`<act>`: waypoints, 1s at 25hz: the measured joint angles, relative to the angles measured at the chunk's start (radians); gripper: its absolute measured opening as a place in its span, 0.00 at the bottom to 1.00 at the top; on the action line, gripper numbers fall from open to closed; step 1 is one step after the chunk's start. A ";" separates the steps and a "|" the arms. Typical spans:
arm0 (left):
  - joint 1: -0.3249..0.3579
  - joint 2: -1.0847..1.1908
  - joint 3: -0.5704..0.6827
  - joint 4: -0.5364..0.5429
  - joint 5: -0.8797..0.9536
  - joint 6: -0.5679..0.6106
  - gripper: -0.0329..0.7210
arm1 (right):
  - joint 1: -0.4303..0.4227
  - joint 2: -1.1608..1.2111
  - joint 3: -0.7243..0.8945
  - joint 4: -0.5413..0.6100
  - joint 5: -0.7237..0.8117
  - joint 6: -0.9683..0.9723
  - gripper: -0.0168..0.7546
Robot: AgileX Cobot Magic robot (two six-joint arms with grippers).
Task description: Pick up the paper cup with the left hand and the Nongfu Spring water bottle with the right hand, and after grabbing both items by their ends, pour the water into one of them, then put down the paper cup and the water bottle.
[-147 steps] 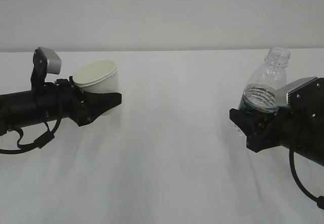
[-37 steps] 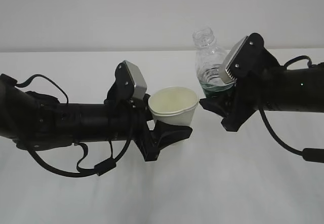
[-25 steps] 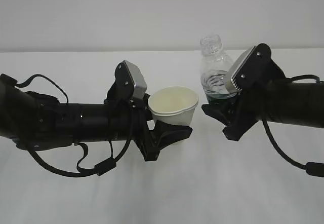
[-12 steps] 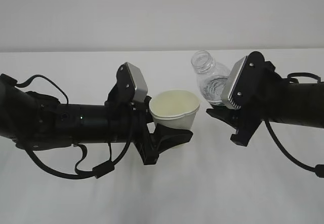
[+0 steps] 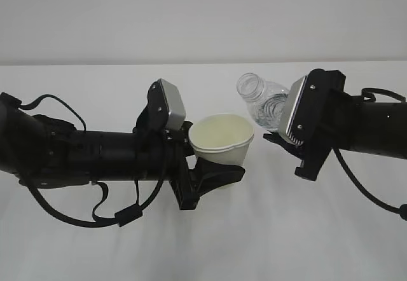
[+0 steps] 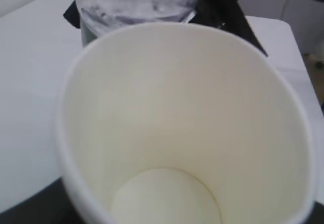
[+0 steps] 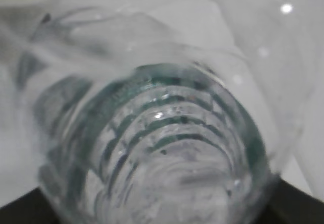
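Observation:
The white paper cup hangs upright above the table, and my left gripper is shut on its base. In the left wrist view the paper cup fills the frame, its cream inside and round bottom bare. The Nongfu Spring water bottle is tilted left, its open neck just above and right of the cup's rim. My right gripper is shut on its lower end. The ribbed bottle with green label fills the right wrist view. The water cannot be made out in the clear bottle.
The white table spreads below both arms, with a pale wall behind. Black cables loop under the left arm, and another cable hangs under the right arm.
The bottle has tipped further left, its neck dropping toward the cup's rim as the right wrist rolled. The cup has edged slightly right and lower.

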 joint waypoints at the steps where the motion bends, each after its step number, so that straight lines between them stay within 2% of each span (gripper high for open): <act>1: 0.000 0.000 0.000 0.000 -0.016 0.000 0.64 | 0.000 0.000 0.000 0.014 0.000 -0.023 0.64; 11: 0.000 0.000 0.000 0.046 -0.038 -0.021 0.64 | 0.000 0.000 0.000 0.134 0.001 -0.225 0.64; 25: 0.000 0.071 -0.003 0.047 -0.082 -0.027 0.64 | 0.000 0.000 0.000 0.173 -0.047 -0.372 0.64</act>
